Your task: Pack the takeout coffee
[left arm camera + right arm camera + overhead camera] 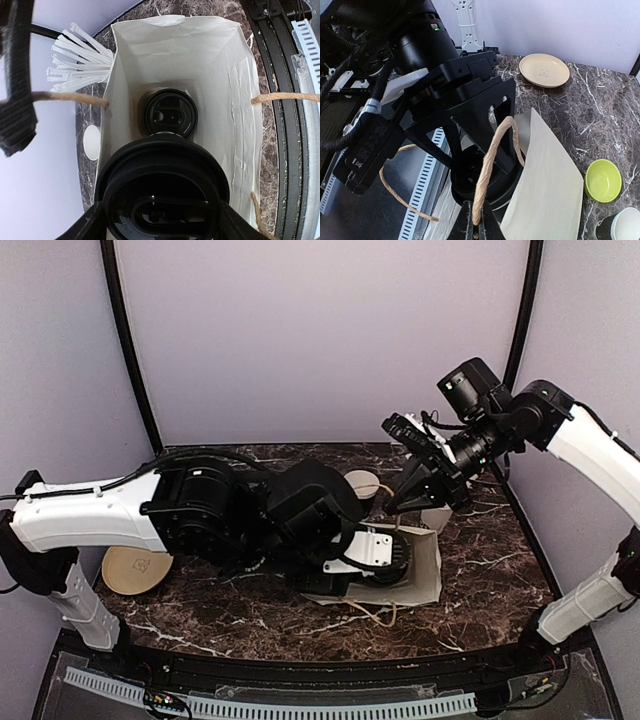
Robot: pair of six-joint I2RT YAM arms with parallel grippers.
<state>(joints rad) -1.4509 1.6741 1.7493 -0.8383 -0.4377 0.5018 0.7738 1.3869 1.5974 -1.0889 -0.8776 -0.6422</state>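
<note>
A white paper bag (428, 575) stands on the marble table with its mouth facing up. In the left wrist view, one takeout coffee cup with a black lid (169, 114) sits deep inside the bag (227, 75). A second lidded cup (162, 185) is at the bag's mouth, with my left gripper (162, 227) shut on it, one finger on each side. My right gripper (480, 225) is shut on the bag's twine handle (492, 160) and holds it up beside the bag's wall (545, 180). An open black cup with a white inside (620, 227) stands on the table past the bag.
A lime-green bowl (602, 180) and a tan plate (544, 70) rest on the table. White straws (75, 60) stick out just behind the bag. From above, the plate (135, 568) lies under the left arm, and both arms crowd the bag.
</note>
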